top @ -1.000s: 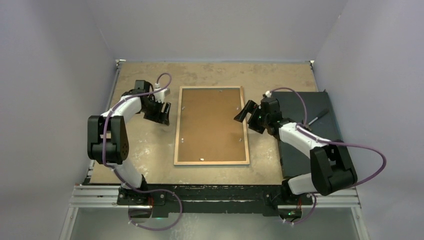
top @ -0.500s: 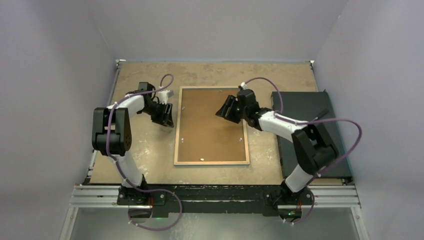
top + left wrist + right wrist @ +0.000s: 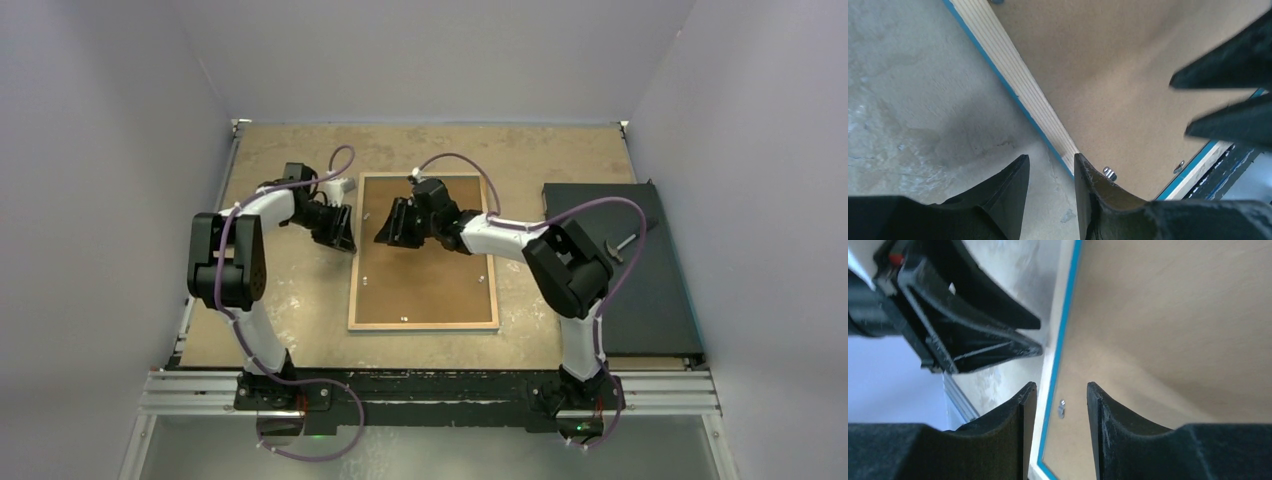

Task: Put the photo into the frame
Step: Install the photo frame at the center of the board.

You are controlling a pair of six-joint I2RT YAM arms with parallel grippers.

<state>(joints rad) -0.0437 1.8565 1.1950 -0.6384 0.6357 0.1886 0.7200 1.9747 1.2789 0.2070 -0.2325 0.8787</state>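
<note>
At the middle of the table (image 3: pixel 290 300), the frame (image 3: pixel 420 325) lies flat and face down, its light wood rim upward and a thin blue edge showing along the outside. A plain brown backing board (image 3: pixel 430 285) fills the space inside the rim, with small metal tabs (image 3: pixel 1061 408) near its edges.

The left claw (image 3: pixel 343 232) sits at the frame's left side, about halfway along it. In the left wrist view its two fingers (image 3: pixel 1013 195) stand a little apart, with the wood rim and its blue edge running into the gap between them. The claw is partly open and has hold of nothing.

The right arm reaches across the frame from the right, and the right claw (image 3: pixel 388 230) is over the far-left part of the backing board, just beside the left claw. In the right wrist view its fingers (image 3: pixel 1100 430) are also partly spread, with the blue edge, a strip of board and one metal tab in the gap. It holds nothing either. Whether either claw touches the frame cannot be told.

On the right side of the table lies a black mat (image 3: pixel 640 290), with a small dark tool (image 3: pixel 622 244) on it.
</note>
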